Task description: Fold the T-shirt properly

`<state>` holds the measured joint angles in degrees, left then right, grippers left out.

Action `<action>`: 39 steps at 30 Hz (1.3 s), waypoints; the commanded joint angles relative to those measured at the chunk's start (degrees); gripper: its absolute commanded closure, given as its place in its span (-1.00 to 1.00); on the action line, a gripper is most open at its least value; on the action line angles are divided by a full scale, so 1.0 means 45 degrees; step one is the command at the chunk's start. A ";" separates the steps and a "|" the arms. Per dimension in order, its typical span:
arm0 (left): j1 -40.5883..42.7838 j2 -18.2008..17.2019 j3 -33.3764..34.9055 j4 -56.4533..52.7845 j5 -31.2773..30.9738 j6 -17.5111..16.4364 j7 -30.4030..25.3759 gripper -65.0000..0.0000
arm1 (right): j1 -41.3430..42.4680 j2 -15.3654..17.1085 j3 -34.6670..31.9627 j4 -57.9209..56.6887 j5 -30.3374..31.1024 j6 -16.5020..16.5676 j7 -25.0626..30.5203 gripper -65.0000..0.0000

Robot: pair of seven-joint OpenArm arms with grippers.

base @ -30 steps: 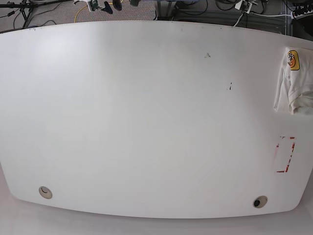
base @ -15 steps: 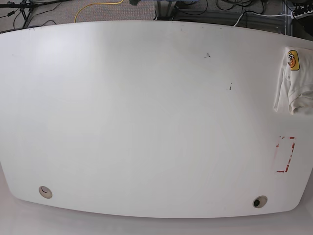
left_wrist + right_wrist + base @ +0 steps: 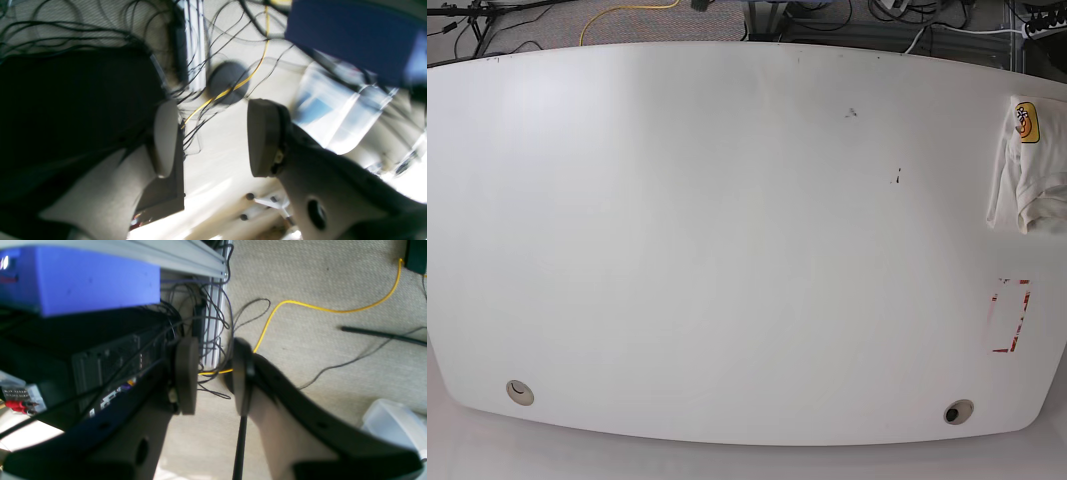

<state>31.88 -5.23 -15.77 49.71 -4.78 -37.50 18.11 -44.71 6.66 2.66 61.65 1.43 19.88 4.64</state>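
The T-shirt (image 3: 1030,180) lies bunched at the right edge of the white bench (image 3: 727,250). The left gripper (image 3: 213,140) has its fingers wide apart and empty. The right gripper (image 3: 211,380) shows a narrower gap, also holding nothing, above the floor.

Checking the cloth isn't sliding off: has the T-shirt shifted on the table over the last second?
No. The T-shirt lies bunched at the table's right edge, its yellow label the same way above the red tape rectangle.
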 commanded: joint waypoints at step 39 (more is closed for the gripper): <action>-0.4808 -0.0214 0.4237 -0.8146 0.0641 0.6486 -0.3604 0.06 | 0.6135 0.0055 0.0006 -0.9099 0.0004 0.0086 0.0072 0.48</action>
<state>9.74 -5.78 3.38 13.08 -1.76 -8.56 1.67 -16.78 6.55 2.63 21.19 1.50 19.88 4.75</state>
